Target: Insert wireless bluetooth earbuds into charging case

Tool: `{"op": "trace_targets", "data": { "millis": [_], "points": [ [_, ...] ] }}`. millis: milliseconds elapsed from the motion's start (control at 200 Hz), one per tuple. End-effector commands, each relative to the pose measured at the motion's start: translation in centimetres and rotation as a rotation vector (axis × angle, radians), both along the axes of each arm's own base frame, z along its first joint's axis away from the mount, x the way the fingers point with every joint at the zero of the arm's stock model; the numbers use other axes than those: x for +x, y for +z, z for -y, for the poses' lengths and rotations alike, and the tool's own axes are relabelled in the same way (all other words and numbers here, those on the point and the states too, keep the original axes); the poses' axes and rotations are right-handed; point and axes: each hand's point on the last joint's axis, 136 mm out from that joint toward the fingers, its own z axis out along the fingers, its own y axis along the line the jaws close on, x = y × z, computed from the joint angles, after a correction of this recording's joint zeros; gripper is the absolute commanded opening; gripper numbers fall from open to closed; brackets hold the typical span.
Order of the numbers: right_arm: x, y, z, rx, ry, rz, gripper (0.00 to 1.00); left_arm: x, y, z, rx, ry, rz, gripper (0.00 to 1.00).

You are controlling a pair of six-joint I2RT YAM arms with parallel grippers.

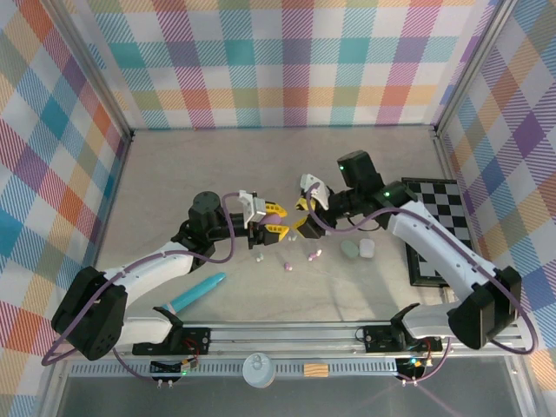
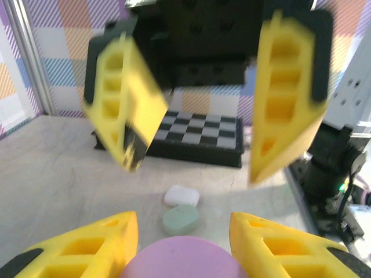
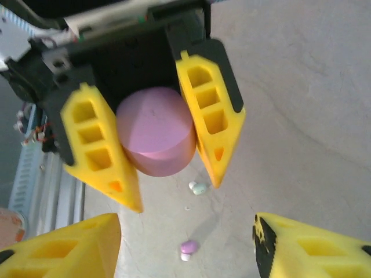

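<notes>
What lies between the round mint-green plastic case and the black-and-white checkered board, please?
A white pebble-shaped plastic case lies there, beside the mint-green case; beyond it bare table runs to the checkered board, as the left wrist view shows.

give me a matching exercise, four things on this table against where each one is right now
1 purple case
2 green case
3 turquoise stick
4 checkerboard

a right side of the table
b held by the left gripper
c next to the white case
d near edge, left side

Pairs: 1-b, 2-c, 3-d, 4-a
</notes>
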Motion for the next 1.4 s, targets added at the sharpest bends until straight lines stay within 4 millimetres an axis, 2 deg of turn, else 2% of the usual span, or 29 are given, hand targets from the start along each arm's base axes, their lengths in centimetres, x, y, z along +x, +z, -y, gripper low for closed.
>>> {"op": "trace_targets", "data": {
  "millis": [0,45,95,200,310,505,715,950,1125,1270,1340,1395],
  "points": [
    [0.4,3.2,-0.1,0.188,-0.066,-0.085,0.70,0.7,-1.2,-0.3,0.097,0.025,0.095,0.25],
    [1.0,3.1,0.1,0.228,-0.117,-0.149,0.73,0.8,-1.4,-0.2,0.107,0.031,0.115,0.25],
    [2.2,2.8,0.2,0.263,-0.222,-0.272,0.83,1.1,-1.4,-0.1,0.102,0.044,0.131,0.24],
    [4.0,1.5,0.4,0.343,-0.380,-0.583,0.85,1.5,-0.8,0.1,0.081,0.062,0.167,0.23],
    [3.6,-0.2,0.0,0.360,-0.430,-0.825,0.82,2.0,-0.2,0.3,0.059,0.078,0.191,0.23],
    [2.5,-1.1,-1.0,0.370,-0.394,-1.007,0.82,2.2,0.2,1.2,0.044,0.044,0.194,0.23],
    [1.5,-1.7,-3.1,0.366,-0.322,-1.039,0.77,2.1,1.2,1.5,0.013,0.030,0.197,0.23],
    [1.9,-2.1,-4.4,0.373,-0.296,-1.074,0.58,1.4,2.0,1.7,-0.002,0.005,0.194,0.24],
    [2.0,-2.2,-4.4,0.377,-0.299,-1.080,0.30,1.1,2.2,1.5,-0.003,0.006,0.195,0.24],
    [1.8,-1.8,-4.3,0.383,-0.299,-1.072,0.16,1.1,2.2,1.4,-0.001,0.015,0.197,0.25],
    [1.9,-1.7,-4.2,0.391,-0.308,-1.066,0.13,1.2,2.1,1.3,0.002,0.022,0.197,0.33],
    [2.0,-1.5,-3.9,0.398,-0.318,-1.063,0.12,1.5,2.2,1.2,-0.004,0.047,0.196,0.57]
  ]
}}
